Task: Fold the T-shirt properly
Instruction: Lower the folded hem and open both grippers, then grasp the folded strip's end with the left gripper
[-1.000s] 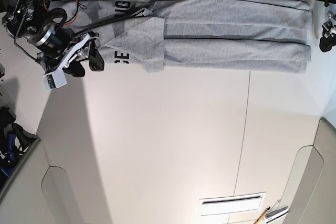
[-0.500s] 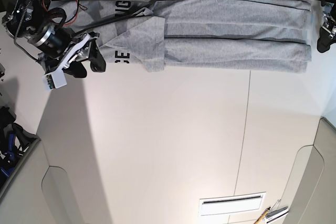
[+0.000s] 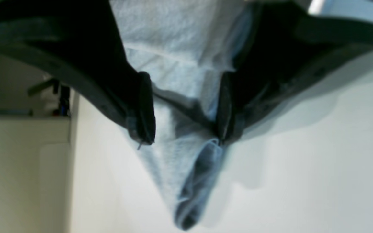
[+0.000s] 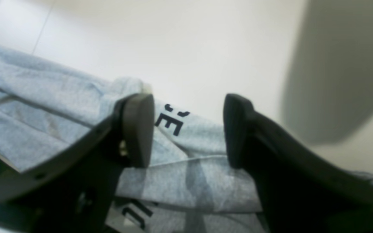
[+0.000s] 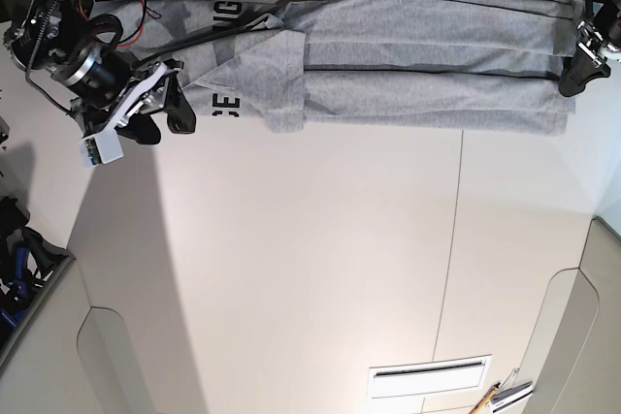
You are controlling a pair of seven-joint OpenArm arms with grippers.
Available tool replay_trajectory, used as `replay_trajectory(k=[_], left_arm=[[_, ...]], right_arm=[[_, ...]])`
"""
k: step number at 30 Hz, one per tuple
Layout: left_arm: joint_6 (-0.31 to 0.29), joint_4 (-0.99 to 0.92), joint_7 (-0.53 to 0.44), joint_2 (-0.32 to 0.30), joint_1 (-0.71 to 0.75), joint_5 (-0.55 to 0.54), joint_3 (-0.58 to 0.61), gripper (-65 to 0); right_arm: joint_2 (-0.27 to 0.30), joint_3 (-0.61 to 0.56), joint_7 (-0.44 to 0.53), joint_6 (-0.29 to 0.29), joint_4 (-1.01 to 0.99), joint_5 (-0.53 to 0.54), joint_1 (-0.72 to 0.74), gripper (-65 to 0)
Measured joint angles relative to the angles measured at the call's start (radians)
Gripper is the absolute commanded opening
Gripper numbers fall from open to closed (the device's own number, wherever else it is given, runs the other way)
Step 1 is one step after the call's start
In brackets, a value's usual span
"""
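Note:
The grey T-shirt (image 5: pixel 427 55) lies folded into a long strip along the far edge of the table, a sleeve flap and black letters showing at its left end. My right gripper (image 5: pixel 173 109) hovers at that left end, open. In the right wrist view its fingers (image 4: pixel 138 129) straddle the lettered cloth (image 4: pixel 193 139) without closing on it. My left gripper (image 5: pixel 572 79) is at the strip's right end. In the left wrist view it (image 3: pixel 185 123) stands open over the shirt (image 3: pixel 180 38), whose corner (image 3: pixel 193 181) points out past the fingertips.
The white table (image 5: pixel 310 269) has a thin seam running down its right part. A slotted vent (image 5: pixel 427 375) and small tools (image 5: pixel 500 397) sit at the near right. A dark bin with blue items (image 5: pixel 19 269) stands off the left edge.
My left gripper has moved left from beyond the table's right side onto the right end of the shirt. The right gripper has stayed almost in place.

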Motion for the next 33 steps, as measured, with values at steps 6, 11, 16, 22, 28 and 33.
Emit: replay_trajectory(k=[6, 11, 16, 22, 28, 33], left_arm=[[-0.003, 0.007, -0.015, -0.005, -0.018, -0.003, 0.098, -31.5], [-0.003, 0.008, -0.019, -0.003, -0.033, 0.006, 0.096, -31.5], [-0.003, 0.023, -0.028, -0.002, -0.033, 0.067, 0.096, -32.6], [-0.003, 0.042, -0.04, 0.0, -0.033, 0.095, 0.068, -32.6], [0.016, 0.126, -0.022, 0.017, -0.028, 0.194, -0.043, -32.6], [0.016, 0.144, -0.137, 0.014, -0.028, 0.36, -0.066, -32.6]], right_arm=[[0.0, 0.0, 0.0, 0.0, 0.0, 0.0, 0.0, -31.2], [0.0, 0.0, 0.0, 0.0, 0.0, 0.0, 0.0, -31.2], [0.0, 0.0, 0.0, 0.0, 0.0, 0.0, 0.0, -31.2], [0.0, 0.0, 0.0, 0.0, 0.0, 0.0, 0.0, -31.2], [0.0, 0.0, 0.0, 0.0, 0.0, -0.002, 0.0, -31.2], [-0.001, 0.0, 0.0, 0.0, 0.0, -0.003, 0.0, -31.2]])
